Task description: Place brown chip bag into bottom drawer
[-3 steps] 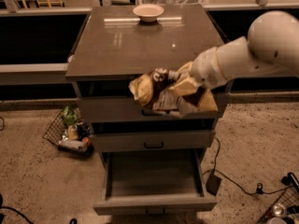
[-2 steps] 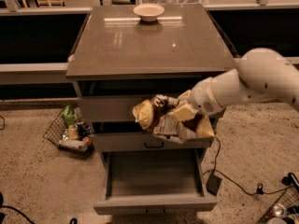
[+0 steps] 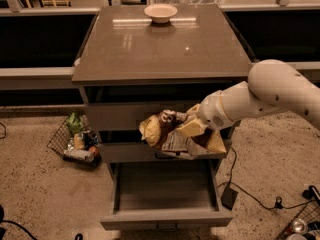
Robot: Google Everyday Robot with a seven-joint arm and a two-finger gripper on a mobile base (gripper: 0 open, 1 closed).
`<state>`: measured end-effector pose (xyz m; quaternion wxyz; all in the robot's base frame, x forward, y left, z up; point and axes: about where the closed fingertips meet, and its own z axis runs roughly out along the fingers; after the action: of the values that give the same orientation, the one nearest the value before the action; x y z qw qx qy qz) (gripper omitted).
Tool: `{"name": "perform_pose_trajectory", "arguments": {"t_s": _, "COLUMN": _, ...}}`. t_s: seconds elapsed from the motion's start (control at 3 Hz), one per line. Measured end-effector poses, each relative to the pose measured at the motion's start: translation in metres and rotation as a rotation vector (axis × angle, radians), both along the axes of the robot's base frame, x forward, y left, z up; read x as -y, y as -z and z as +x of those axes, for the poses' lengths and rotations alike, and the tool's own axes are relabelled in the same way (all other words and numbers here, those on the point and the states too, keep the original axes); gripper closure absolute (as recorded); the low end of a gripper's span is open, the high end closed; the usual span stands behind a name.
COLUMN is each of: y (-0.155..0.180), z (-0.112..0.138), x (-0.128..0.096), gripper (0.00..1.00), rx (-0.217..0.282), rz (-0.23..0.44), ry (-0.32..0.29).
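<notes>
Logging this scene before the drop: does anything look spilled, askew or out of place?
Nothing spilled. The bottom drawer stands pulled open, and the gripper holds the crumpled brown chip bag above it. A wire basket of items sits on the floor left.
</notes>
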<state>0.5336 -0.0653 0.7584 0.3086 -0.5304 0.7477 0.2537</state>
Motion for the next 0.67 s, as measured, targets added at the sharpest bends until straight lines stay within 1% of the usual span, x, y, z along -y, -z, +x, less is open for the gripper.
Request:
{"name": "perform_pose_trajectory", "arguments": {"t_s": 0.33, "y": 0.056, "z": -0.01, "x": 0.002, "gripper": 1.0, "rx": -0.048, "rz": 0.022, "ry": 0.034}}
{"name": "perform_pose_trajectory", "arguments": {"t_s": 0.67, "y": 0.146, "z": -0.028, "x": 0.001, "gripper": 1.0, "rx": -0.117, "rz": 0.084, "ry": 0.11}}
